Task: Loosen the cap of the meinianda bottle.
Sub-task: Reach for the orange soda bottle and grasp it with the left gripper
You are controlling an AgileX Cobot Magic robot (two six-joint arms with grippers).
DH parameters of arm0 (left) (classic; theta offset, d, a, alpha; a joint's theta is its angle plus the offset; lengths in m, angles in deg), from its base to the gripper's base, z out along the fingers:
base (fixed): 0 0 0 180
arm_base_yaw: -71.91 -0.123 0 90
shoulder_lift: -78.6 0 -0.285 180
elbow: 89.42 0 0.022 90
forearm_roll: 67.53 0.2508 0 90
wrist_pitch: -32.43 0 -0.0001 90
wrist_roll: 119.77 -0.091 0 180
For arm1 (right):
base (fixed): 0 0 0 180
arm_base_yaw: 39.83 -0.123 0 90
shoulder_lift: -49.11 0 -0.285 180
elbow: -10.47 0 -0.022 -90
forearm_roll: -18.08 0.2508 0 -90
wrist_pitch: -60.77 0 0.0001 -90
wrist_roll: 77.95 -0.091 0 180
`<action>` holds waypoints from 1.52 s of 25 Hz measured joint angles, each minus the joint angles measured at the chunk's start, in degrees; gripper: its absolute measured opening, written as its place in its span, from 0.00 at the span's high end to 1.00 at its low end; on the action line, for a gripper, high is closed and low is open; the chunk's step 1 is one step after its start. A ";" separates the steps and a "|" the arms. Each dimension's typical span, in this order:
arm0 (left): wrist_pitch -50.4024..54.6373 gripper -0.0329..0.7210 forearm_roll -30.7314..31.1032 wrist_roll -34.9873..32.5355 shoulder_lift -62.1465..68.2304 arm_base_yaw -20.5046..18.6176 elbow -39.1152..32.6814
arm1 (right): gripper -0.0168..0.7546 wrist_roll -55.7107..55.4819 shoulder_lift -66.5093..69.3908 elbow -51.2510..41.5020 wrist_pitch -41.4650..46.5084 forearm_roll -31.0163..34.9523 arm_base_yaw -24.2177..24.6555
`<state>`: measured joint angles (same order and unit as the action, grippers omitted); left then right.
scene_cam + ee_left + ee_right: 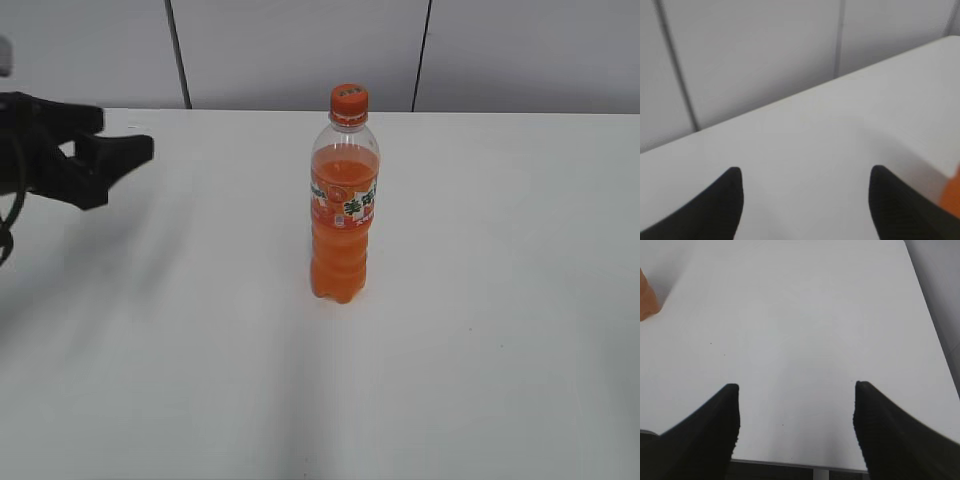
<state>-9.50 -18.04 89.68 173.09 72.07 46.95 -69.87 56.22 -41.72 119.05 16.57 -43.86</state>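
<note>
The meinianda bottle [344,215] stands upright in the middle of the white table [500,300]. It holds orange liquid and carries a green-white-orange label. Its orange cap [349,103] sits on top. My left gripper [115,140] is open and empty at the far left of the exterior view, well clear of the bottle. In the left wrist view its fingers [805,200] are spread over bare table, with an orange sliver of the bottle [951,197] at the right edge. My right gripper [796,410] is open and empty; the bottle's orange edge [647,300] shows at upper left. The right gripper is outside the exterior view.
A grey panelled wall [300,50] runs behind the table. The table's edge [790,462] lies just under the right gripper in the right wrist view, and its far edge meets the wall [740,65] in the left wrist view.
</note>
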 joint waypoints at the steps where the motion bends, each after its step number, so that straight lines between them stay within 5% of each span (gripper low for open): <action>1: -2.17 0.32 4.78 2.61 2.20 0.00 1.11 | 0.29 0.00 0.00 0.00 0.00 0.00 0.00; 6: -10.72 0.32 22.27 8.24 12.18 0.59 8.18 | 0.29 0.00 0.00 0.00 0.00 0.00 0.00; 10: -15.00 0.29 27.58 8.95 18.42 2.85 12.74 | 0.29 0.00 0.00 0.00 0.00 0.00 0.00; 15: -15.19 0.15 28.84 10.10 25.04 8.56 17.69 | 0.29 0.00 0.00 0.00 0.00 0.00 0.00; 28: -14.83 0.14 29.01 14.79 37.21 17.57 31.32 | 0.29 0.00 0.00 0.00 0.00 0.11 0.00; 38: -9.13 0.17 28.83 15.39 37.62 21.34 32.90 | 0.29 0.00 0.00 0.00 0.00 0.21 0.00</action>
<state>-18.64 10.79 105.07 210.71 93.41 79.85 -69.87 56.22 -41.72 119.05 16.77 -43.86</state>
